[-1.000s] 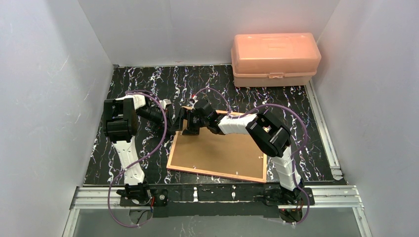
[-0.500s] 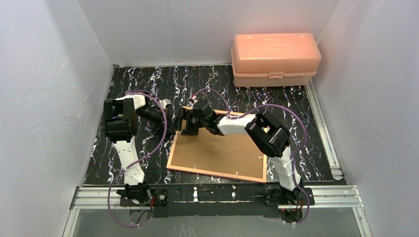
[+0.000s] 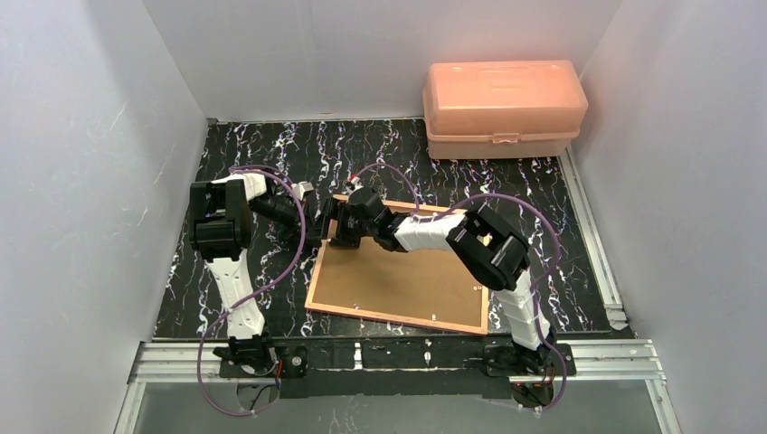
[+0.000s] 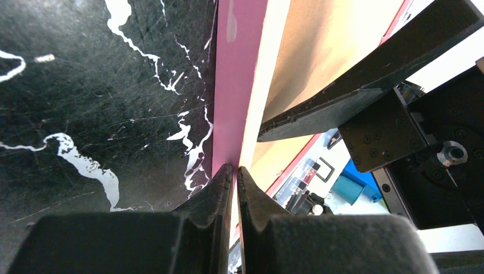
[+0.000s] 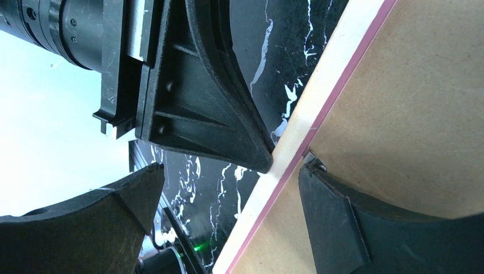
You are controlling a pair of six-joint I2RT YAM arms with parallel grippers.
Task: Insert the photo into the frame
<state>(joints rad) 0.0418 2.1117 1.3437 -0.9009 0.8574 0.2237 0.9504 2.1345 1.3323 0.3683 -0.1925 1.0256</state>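
Observation:
The frame lies back up on the black marble table, its tan rim around the brown backing board. The photo is hidden. My left gripper is at the frame's far left corner; in the left wrist view it is shut on the frame's pink and tan edge. My right gripper is open over the same corner. In the right wrist view it straddles the frame's rim, with one finger on the backing board by a small metal tab.
A peach plastic box stands at the back right. White walls close in the table on three sides. A metal rail runs along the right edge. Both arms crowd the frame's far left corner.
My right gripper has slid a little to the left along the backing board toward the frame's far left corner. The left gripper and the frame have not moved.

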